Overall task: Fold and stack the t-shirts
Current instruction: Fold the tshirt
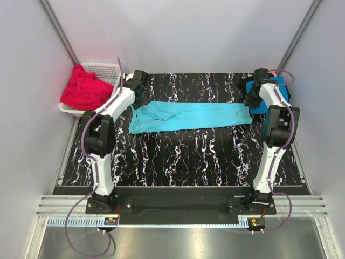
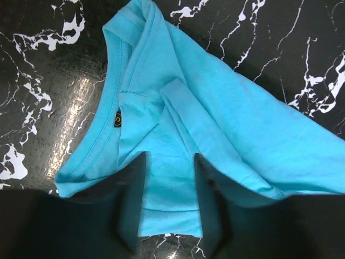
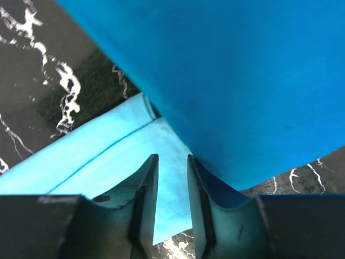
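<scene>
The black marbled bench [image 1: 183, 156] carries a light turquoise t-shirt [image 1: 188, 116], folded into a long strip across its far half. The left tool [image 2: 170, 156], jaws parted, straddles the collar end. The right tool [image 3: 171, 157], also parted, hangs over the hem beside the folded deeper blue t-shirt [image 3: 242, 81], probably placed for the crosswise fold.

The left arm [image 1: 102, 170] and the right arm [image 1: 267, 167] are built alike: smooth white shell links joined by chunky black joint housings, each standing on a black base plate. A thin purple cable [image 1: 73, 237] loops out by the left base and climbs along the white links toward the left claw [image 2: 170, 210]. A matching purple cable [image 1: 288, 208] follows the right arm up to the right claw [image 3: 172, 210], arching over the black wrist block behind it. Seen close, the left claw's fingers [image 2: 131, 216] are dark, flat and tapered. The right claw's fingers [image 3: 144, 205] are dark grey wedges, with a small round hole in the block behind one.
</scene>
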